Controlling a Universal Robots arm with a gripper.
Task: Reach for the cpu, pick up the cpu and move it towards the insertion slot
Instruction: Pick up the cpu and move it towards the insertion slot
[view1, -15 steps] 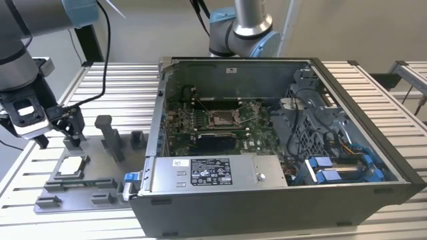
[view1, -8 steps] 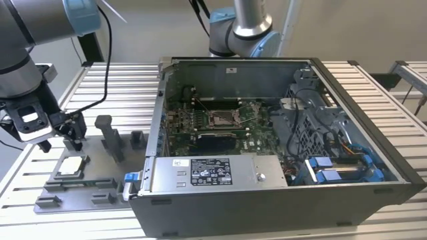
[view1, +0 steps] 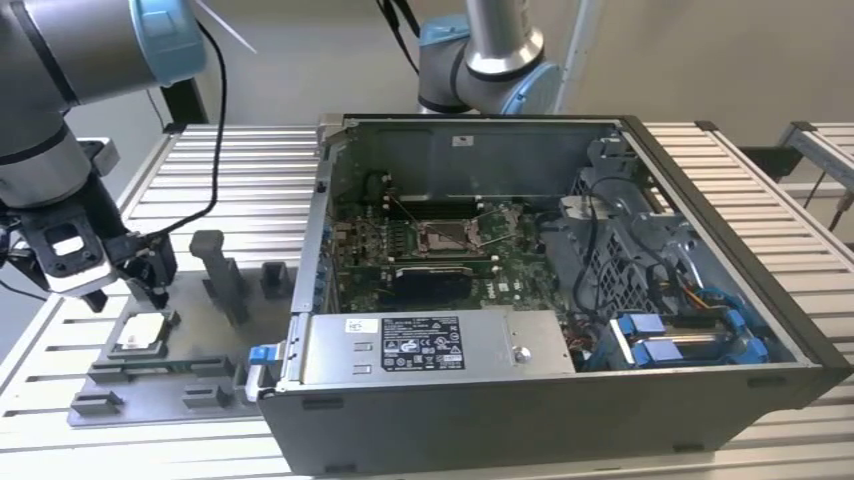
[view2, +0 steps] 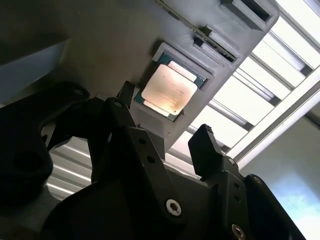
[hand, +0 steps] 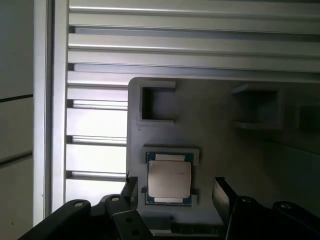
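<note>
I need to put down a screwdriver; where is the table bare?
Bare ribbed table lies beyond the grey tray, on the exterior view's left of the computer case, and on the view's right. Crowded: the tray, with the open pincer over the cpu.

The arm (view1: 54, 60) is made of round silvery-grey tubes joined by thick joints with pale blue end caps (view1: 167, 35). The same grey and blue shows on a further joint (view1: 487, 65) at the back. A thin black cable (view1: 222, 100) trails along it. Near the wrist the casing turns darker and carries a light grey block (view1: 67, 255), possibly a camera housing. The jaws are matte black, built of angular linked plates that narrow to slim tips. In the second wrist view, small silver socket-head screws (view2: 173, 206) pin the plates.
</note>
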